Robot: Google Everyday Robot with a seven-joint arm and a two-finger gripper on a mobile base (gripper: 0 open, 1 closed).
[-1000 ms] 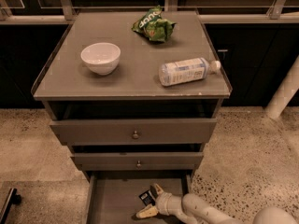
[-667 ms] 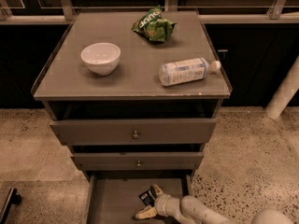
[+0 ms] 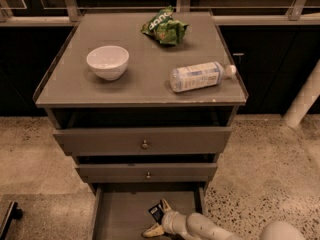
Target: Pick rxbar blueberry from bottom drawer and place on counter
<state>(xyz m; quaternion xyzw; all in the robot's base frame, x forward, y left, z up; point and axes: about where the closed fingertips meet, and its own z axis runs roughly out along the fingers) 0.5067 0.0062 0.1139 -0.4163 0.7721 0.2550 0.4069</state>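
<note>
The rxbar blueberry (image 3: 156, 212), a small dark wrapper with pale lettering, lies on the floor of the open bottom drawer (image 3: 120, 214) near its middle. My gripper (image 3: 158, 217) reaches into the drawer from the lower right. It is open, with one pale fingertip (image 3: 165, 205) just behind the bar and the other in front of it. The bar sits between them, close to the rear finger. The counter (image 3: 140, 79) is the grey cabinet top above.
On the counter stand a white bowl (image 3: 107, 61) at the left, a green chip bag (image 3: 164, 28) at the back and a clear plastic bottle (image 3: 199, 76) lying on its side at the right. Two knobbed drawers (image 3: 145, 143) stick out above the bottom drawer.
</note>
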